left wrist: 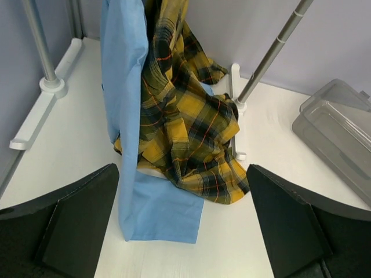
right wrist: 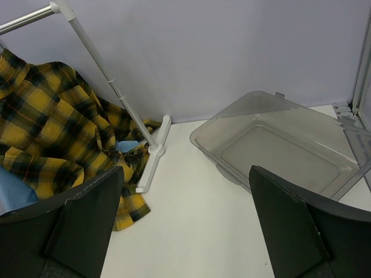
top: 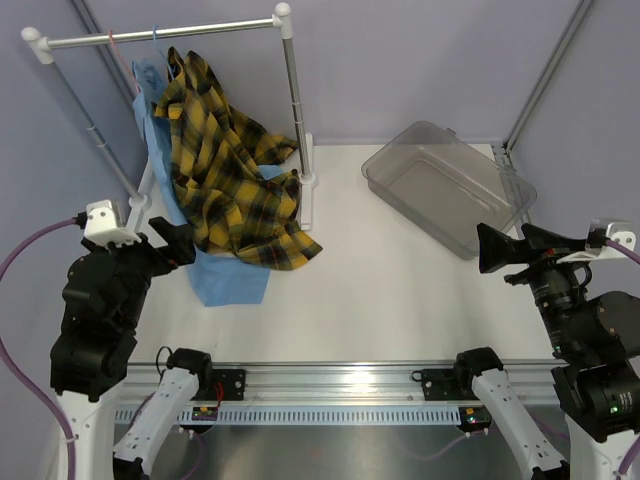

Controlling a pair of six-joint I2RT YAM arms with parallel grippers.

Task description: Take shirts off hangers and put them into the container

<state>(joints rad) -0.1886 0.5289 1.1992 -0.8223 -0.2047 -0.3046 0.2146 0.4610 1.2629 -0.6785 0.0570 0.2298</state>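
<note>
Both shirts (top: 232,278) are hung, none removed. The left pincer (left wrist: 182,174) and right pincer (right wrist: 185,174) are spread wide, empty; the plaid shirt (top: 232,175) should be gripped next.

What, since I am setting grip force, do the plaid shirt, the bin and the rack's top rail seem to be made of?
Plaid shirt: soft woven cloth, perhaps flannel, matte; it hangs in loose folds. Container: clear greyish plastic, smooth and slightly glossy; the table shows through it. Top rail: probably metal, going by its bright silvery sheen, though coated plastic cannot be ruled out.
</note>
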